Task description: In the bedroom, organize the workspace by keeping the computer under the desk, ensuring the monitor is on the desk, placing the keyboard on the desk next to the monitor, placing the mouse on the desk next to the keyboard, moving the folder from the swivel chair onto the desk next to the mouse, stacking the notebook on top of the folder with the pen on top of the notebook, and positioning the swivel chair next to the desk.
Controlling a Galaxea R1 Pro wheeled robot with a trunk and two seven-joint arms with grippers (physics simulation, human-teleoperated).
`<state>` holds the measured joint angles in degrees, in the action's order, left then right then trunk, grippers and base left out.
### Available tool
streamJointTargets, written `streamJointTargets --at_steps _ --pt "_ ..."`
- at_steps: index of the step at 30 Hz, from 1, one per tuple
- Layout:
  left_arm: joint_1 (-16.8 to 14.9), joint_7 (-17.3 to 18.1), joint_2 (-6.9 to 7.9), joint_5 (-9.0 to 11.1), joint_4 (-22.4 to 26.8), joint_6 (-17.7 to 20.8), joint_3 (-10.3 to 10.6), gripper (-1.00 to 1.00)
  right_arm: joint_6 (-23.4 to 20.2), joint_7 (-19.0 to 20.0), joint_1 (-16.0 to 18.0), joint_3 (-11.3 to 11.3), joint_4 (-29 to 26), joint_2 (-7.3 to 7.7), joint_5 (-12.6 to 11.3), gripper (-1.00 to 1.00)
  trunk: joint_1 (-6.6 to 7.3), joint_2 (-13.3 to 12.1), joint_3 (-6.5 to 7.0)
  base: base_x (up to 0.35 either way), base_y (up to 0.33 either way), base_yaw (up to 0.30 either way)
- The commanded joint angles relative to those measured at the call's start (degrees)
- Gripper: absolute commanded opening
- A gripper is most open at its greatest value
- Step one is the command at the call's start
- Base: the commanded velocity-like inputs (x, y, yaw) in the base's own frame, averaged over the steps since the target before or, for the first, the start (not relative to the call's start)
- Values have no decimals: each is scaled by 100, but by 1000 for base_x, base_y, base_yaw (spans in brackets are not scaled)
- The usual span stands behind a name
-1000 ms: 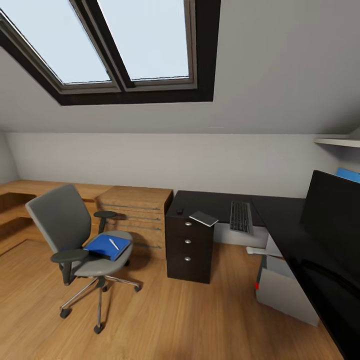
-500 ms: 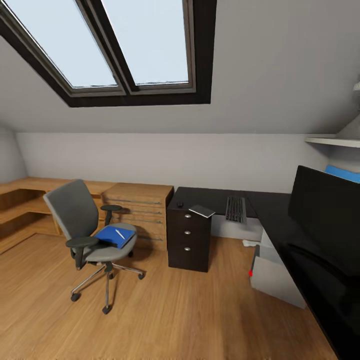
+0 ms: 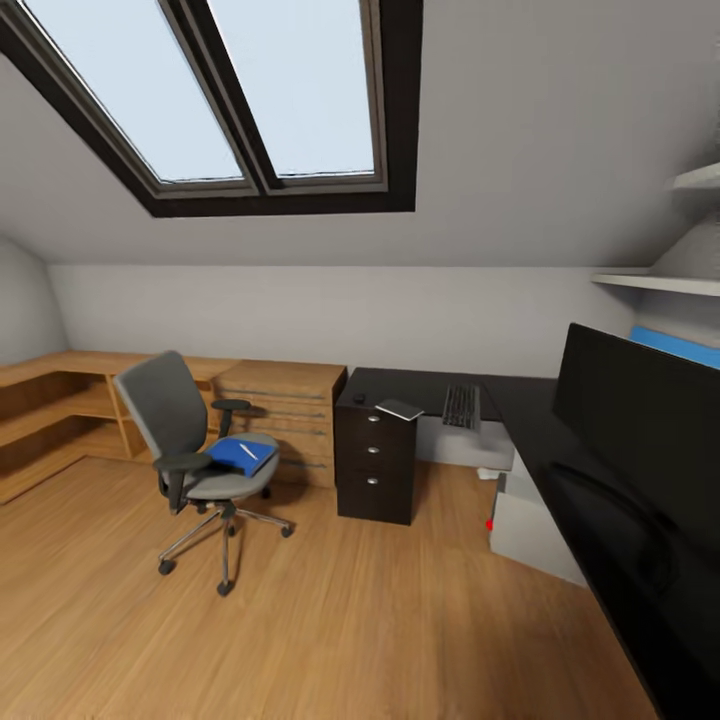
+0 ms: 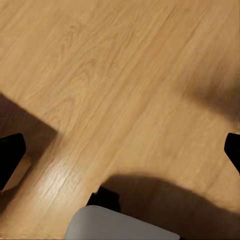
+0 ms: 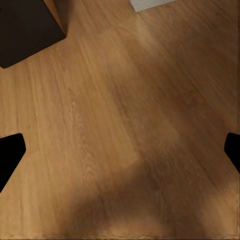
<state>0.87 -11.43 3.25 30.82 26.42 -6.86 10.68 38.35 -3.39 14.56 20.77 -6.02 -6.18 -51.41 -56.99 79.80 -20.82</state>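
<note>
Head view shows you've backed off: swivel chair (image 3: 205, 455) with folder (image 3: 241, 455) and bench (image 3: 440, 395) look smaller; both jaws released over floor, nothing moved yet.

The monitor (image 3: 640, 420) and tabletop (image 3: 600, 500) run off the head view's right edge; the mouse (image 3: 359, 397) is a tiny dark speck.

folder (image 3: 241, 455) on swivel chair (image 3: 190, 445), left of desk (image 3: 520, 420).
</note>
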Motion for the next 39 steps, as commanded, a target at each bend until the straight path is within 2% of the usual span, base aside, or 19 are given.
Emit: streamJointTargets --at_steps 1,22,30,39 --pt "1 -43 7 48 12 -17 49 100 15 -36 3 49 3 -1 -21 100 3 4 -5 -338 -3 0" --pt "2 -51 -26 32 12 -40 56 100 24 -37 2 50 4 -109 -19 100 3 4 -5 -330 -77 0" --pt "1 -52 -34 30 12 -43 65 100 24 -30 2 54 10 -112 -17 100 3 4 -5 -87 -303 -24" --pt "1 -52 -32 30 12 -43 66 100 24 -26 0 126 13 -112 -10 100 3 4 -5 -11 -341 -203"
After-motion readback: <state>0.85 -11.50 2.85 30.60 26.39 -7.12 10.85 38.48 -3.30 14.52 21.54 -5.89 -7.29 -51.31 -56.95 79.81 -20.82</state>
